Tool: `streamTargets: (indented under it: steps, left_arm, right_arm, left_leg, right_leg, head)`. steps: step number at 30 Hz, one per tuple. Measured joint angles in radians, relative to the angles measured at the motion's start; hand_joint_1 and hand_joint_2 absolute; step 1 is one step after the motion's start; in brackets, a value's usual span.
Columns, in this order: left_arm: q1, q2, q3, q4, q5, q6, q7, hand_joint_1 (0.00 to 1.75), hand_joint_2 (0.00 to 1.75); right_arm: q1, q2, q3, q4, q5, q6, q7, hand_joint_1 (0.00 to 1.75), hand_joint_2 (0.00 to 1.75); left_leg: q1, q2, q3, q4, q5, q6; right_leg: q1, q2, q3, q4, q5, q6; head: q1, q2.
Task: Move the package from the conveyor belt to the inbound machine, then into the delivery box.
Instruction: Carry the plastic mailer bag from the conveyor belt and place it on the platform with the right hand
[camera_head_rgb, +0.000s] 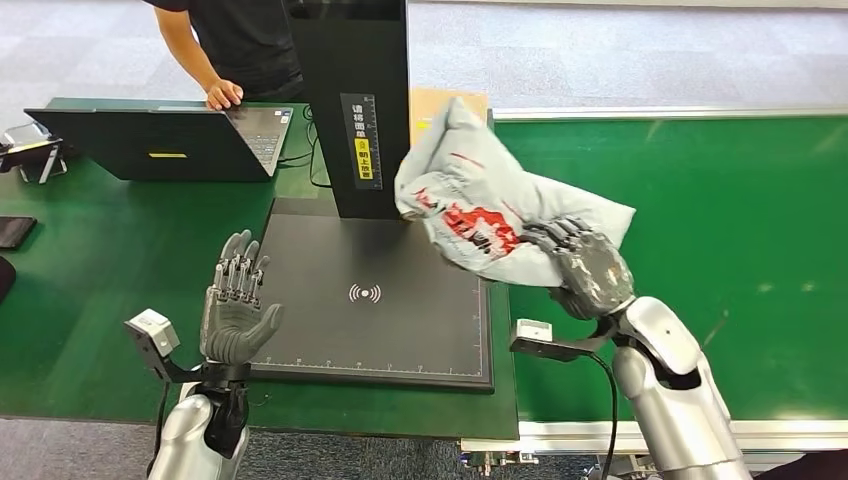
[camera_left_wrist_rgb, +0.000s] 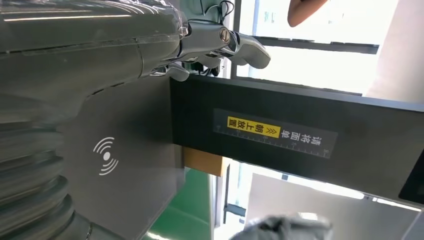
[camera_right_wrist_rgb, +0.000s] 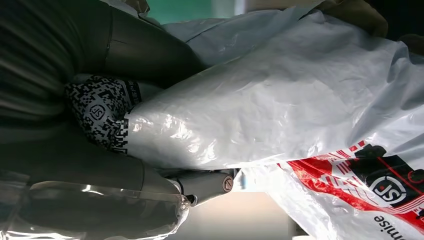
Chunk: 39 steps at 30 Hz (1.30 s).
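We see right hand (camera_head_rgb: 588, 268) grasping package (camera_head_rgb: 480, 205), held above scan plate's (camera_head_rgb: 330, 340) right edge; left hand (camera_head_rgb: 236, 308) released, nearer plate.

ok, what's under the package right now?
The package, held up by the right hand, hangs over the right edge of the inbound machine's black scan plate and the green conveyor belt. The plate corner directly beneath is covered by the bag.

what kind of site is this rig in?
Looks like a parcel-sorting test cell, probably a lab mock-up. The right hand holds a grey courier package beside a green conveyor belt. A black inbound machine has a scanning pad, and a person works a laptop.
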Motion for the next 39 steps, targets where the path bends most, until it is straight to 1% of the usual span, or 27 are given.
streamTargets:
  steps: [3, 7, 11, 15, 21, 26, 30, 35, 39]
  left_arm:
    - [-0.005, 0.001, -0.002, 0.000, 0.000, 0.002, -0.010, 0.00, 1.75]
    - [-0.009, 0.006, -0.007, 0.000, 0.001, 0.010, -0.021, 0.00, 1.75]
    - [-0.009, 0.009, -0.010, 0.000, 0.003, 0.010, -0.025, 0.00, 1.75]
    - [-0.009, 0.012, -0.017, 0.000, 0.004, 0.013, -0.026, 0.00, 1.75]
    - [-0.010, 0.015, -0.022, 0.000, 0.010, 0.016, -0.026, 0.00, 1.75]
    - [-0.016, 0.015, -0.024, 0.000, 0.012, 0.016, -0.020, 0.00, 1.75]
    - [-0.018, 0.016, -0.024, 0.000, 0.012, 0.016, -0.018, 0.00, 1.75]
    - [-0.019, 0.016, -0.024, 0.000, 0.012, 0.016, -0.018, 0.00, 1.75]
    - [-0.019, 0.016, -0.027, 0.000, 0.015, 0.013, -0.018, 0.00, 1.75]
  right_arm:
    - [-0.100, -0.013, 0.139, 0.078, 0.012, 0.041, -0.039, 1.75, 1.75]
    - [-0.232, -0.015, 0.307, 0.219, -0.004, 0.078, -0.074, 1.75, 1.75]
    - [-0.334, -0.014, 0.424, 0.337, -0.034, 0.124, -0.100, 1.75, 1.75]
    - [-0.407, -0.007, 0.515, 0.444, -0.055, 0.157, -0.102, 1.75, 1.75]
    - [-0.471, 0.021, 0.591, 0.579, -0.088, 0.158, -0.100, 1.75, 1.75]
    - [-0.503, 0.052, 0.643, 0.670, -0.137, 0.105, -0.120, 1.75, 1.75]
    - [-0.509, 0.070, 0.664, 0.705, -0.146, 0.096, -0.121, 1.75, 1.75]
    - [-0.515, 0.077, 0.677, 0.724, -0.152, 0.088, -0.128, 1.75, 1.75]
    - [-0.510, 0.083, 0.685, 0.728, -0.180, 0.016, -0.171, 1.75, 1.75]
  left_leg:
    - [0.000, 0.000, 0.000, 0.000, 0.000, 0.000]
    - [0.000, 0.000, 0.000, 0.000, 0.000, 0.000]
    - [0.000, -0.001, -0.001, 0.000, 0.000, 0.000]
    - [0.000, -0.001, -0.001, 0.000, 0.000, 0.000]
    - [0.000, -0.001, -0.001, 0.000, 0.000, 0.000]
    - [0.000, -0.001, -0.001, 0.000, 0.000, 0.000]
    - [0.000, -0.001, -0.001, 0.000, 0.000, 0.000]
    - [0.000, -0.001, -0.001, 0.000, 0.000, 0.000]
    - [0.000, -0.001, -0.001, 0.000, 0.000, 0.000]
  right_leg:
    - [0.000, 0.000, 0.000, 0.000, 0.000, 0.000]
    - [0.000, 0.000, 0.000, 0.001, 0.000, 0.000]
    - [0.000, -0.001, -0.001, 0.001, 0.000, 0.000]
    - [0.000, -0.001, -0.001, 0.001, 0.000, 0.000]
    - [0.000, -0.001, -0.001, 0.001, 0.000, 0.000]
    - [0.000, -0.001, -0.001, 0.001, 0.000, 0.000]
    - [0.000, -0.001, -0.001, 0.001, 0.000, 0.000]
    - [0.000, -0.001, -0.001, 0.001, 0.000, 0.000]
    - [0.000, -0.001, -0.001, 0.001, 0.000, 0.000]
  head:
    - [0.000, 0.000]
    - [0.000, 0.000]
    - [0.000, 0.000]
    - [0.000, 0.000]
    - [0.000, 0.000]
    - [0.000, 0.000]
    - [0.000, 0.000]
    - [0.000, 0.000]
    - [0.000, 0.000]
